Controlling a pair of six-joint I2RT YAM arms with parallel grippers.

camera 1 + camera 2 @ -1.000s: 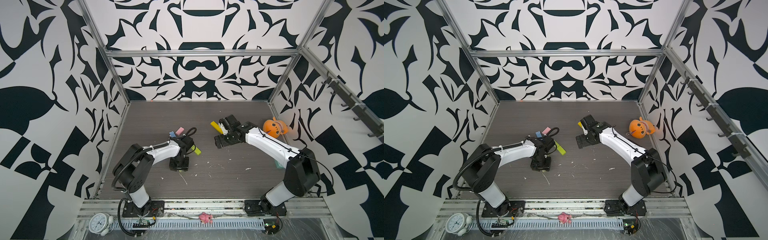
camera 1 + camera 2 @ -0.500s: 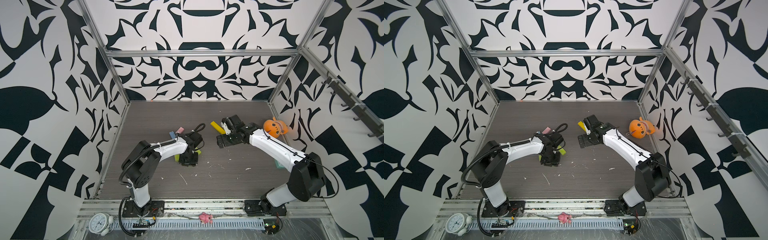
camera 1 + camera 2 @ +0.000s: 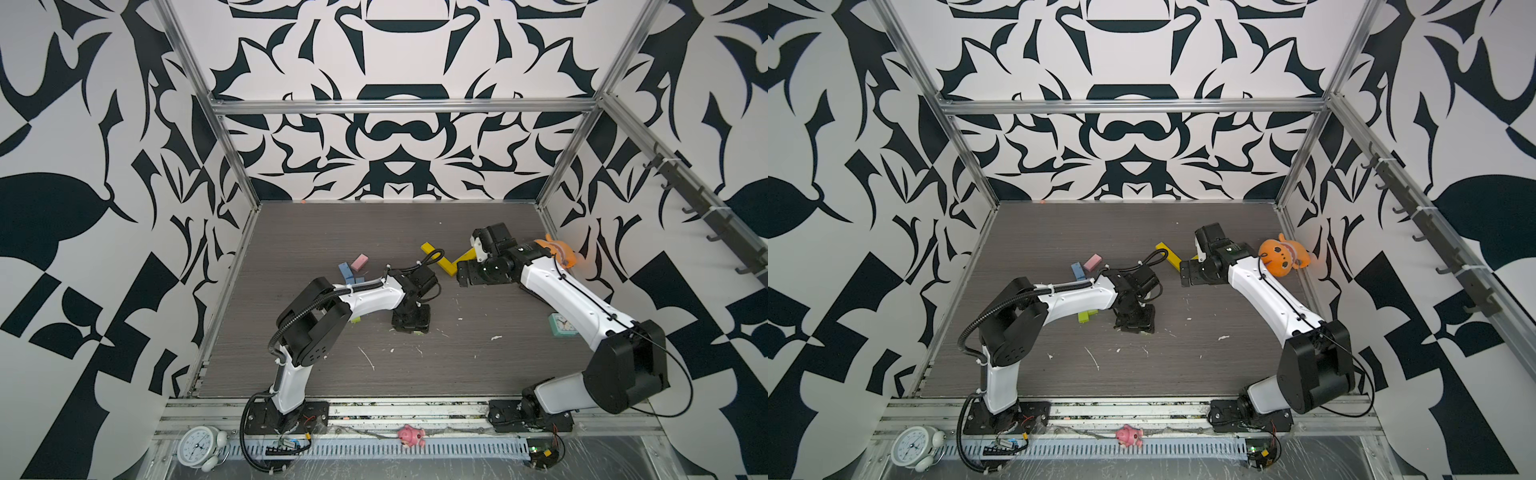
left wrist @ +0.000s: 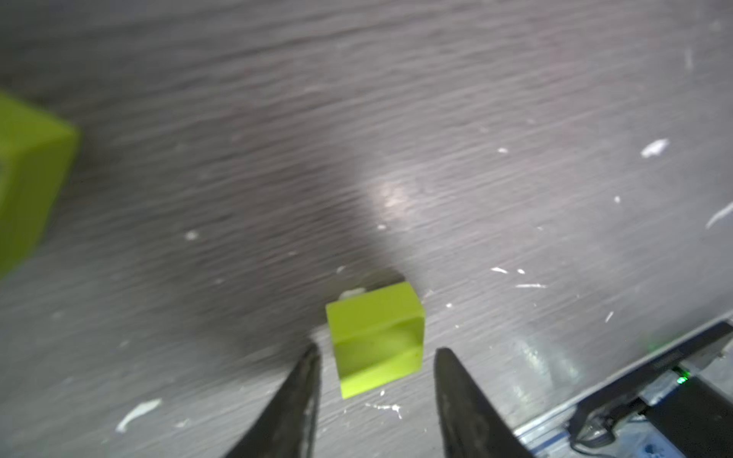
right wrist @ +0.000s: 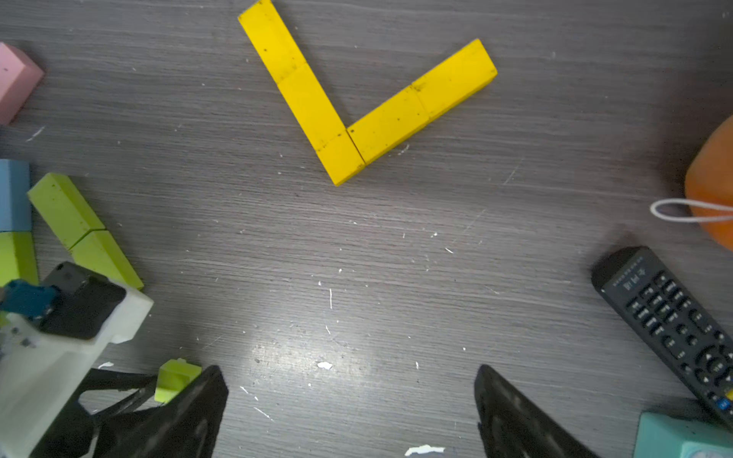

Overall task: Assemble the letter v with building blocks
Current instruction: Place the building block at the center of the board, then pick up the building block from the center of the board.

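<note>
Small block (image 4: 377, 337) lies between left pincer (image 4: 377, 349) tips, held by both.

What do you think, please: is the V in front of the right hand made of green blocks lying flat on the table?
Wrong colour: the V in front of the right hand is made of yellow blocks lying flat on the table, as the right wrist view shows.

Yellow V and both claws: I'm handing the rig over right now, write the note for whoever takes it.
Left claw: closed on a small lime block, carrying it.
Right claw: open, empty, above the table.
Yellow V: flat, both strokes meeting at the tip; looks done.
Lime pair, blue block, pink block: loose, aside.
To do: probably setting down the carried block, then retracting both arms.
</note>
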